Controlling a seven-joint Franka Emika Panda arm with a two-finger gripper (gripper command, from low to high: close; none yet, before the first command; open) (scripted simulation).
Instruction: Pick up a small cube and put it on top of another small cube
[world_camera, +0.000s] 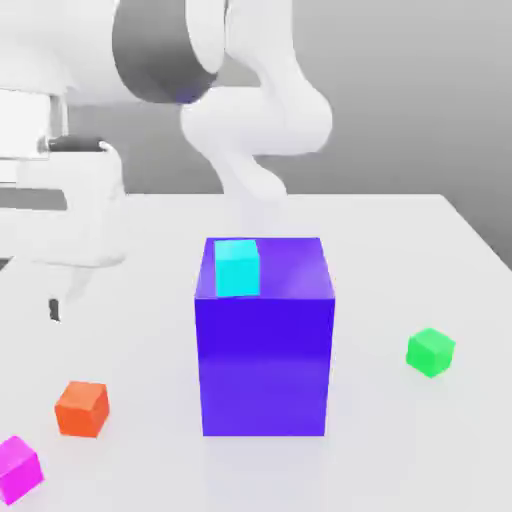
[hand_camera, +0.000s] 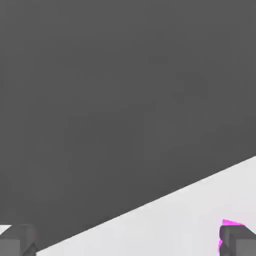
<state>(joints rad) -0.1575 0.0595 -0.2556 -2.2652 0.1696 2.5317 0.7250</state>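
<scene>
While the claw (hand_camera: 127, 242) gapes, cyan cube (world_camera: 238, 268) tops purple block (world_camera: 264, 360) (upright).

Pretend computer world, not real room. Flat white table (world_camera: 420, 240), plain grey wall behind it. Bright toy-like blocks around big purple block (world_camera: 265, 350). White robot arm (world_camera: 255, 110) behind it.

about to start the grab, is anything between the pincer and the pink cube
Nothing visible. The pincer is open and empty; the pink cube sits alone on the white table, with the orange cube off to one side, not touching.
</scene>
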